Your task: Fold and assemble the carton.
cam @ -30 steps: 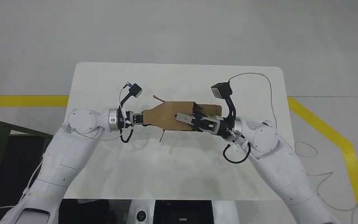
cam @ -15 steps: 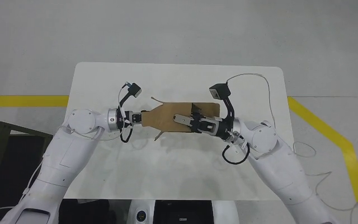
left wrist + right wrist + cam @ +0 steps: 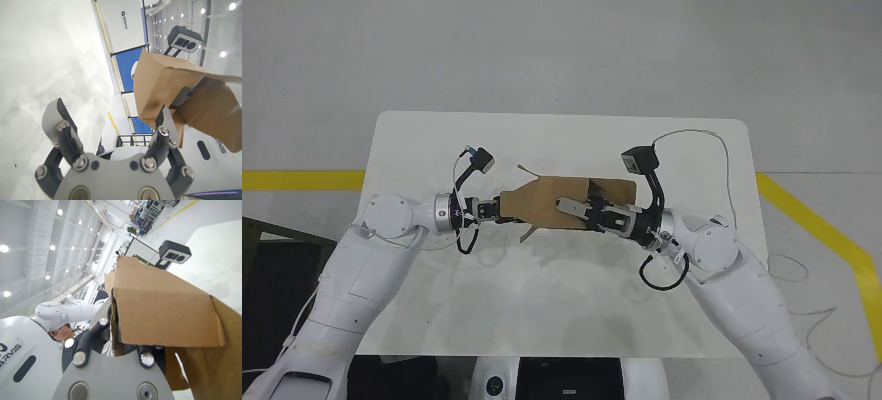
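A brown carton is held above the middle of the white table, between my two arms. My right gripper is shut on a wall at the carton's right end, one finger lying over the top panel. In the right wrist view that wall runs between the fingers of the right gripper, and the far finger is hidden inside. My left gripper stands open at the carton's left end. In the left wrist view one fingertip touches the carton; nothing lies between the left gripper's fingers.
A thin white cable loops over the table's far right part. Loose flaps stick out at the carton's left end. The table drops off on its left, far and right sides to grey floor with a yellow line.
The carton tilted slightly and swung back, ending a touch farther from me. Its left-end flaps shifted. Both grippers stay at the carton's two ends.
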{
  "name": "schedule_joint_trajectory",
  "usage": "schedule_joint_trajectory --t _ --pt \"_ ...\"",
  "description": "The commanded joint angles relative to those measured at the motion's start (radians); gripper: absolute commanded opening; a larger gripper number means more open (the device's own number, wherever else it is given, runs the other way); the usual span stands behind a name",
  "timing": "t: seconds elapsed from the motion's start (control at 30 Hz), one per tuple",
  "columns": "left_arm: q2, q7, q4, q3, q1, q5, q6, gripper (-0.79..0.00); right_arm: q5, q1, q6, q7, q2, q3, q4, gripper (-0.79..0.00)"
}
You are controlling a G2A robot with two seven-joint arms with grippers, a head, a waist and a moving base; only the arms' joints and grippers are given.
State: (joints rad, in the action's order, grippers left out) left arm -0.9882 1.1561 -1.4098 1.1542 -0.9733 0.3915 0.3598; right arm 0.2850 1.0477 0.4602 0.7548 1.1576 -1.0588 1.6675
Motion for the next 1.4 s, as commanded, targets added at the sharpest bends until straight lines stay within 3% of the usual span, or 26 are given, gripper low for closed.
schedule_joint_trajectory --t 0.0,0.37,0.87,1.37 --pt "0.001 0.001 -0.001 0.002 -0.003 -0.001 0.002 0.000 -0.014 0.010 0.002 -0.036 -0.001 -0.019 0.001 -0.785" --pt "-0.002 0.029 -0.045 -0.028 -0.021 -0.015 -0.013 0.000 -0.093 0.052 -0.011 -0.170 -0.001 -0.066 0.030 -0.785" --pt "-0.004 0.011 -0.032 -0.017 -0.006 0.003 -0.010 0.000 -0.087 0.032 -0.045 -0.045 0.006 -0.015 0.024 -0.785" --pt "-0.007 0.020 -0.028 -0.023 0.000 0.005 -0.009 0.000 -0.082 0.016 -0.044 -0.024 0.011 -0.010 0.004 -0.785"
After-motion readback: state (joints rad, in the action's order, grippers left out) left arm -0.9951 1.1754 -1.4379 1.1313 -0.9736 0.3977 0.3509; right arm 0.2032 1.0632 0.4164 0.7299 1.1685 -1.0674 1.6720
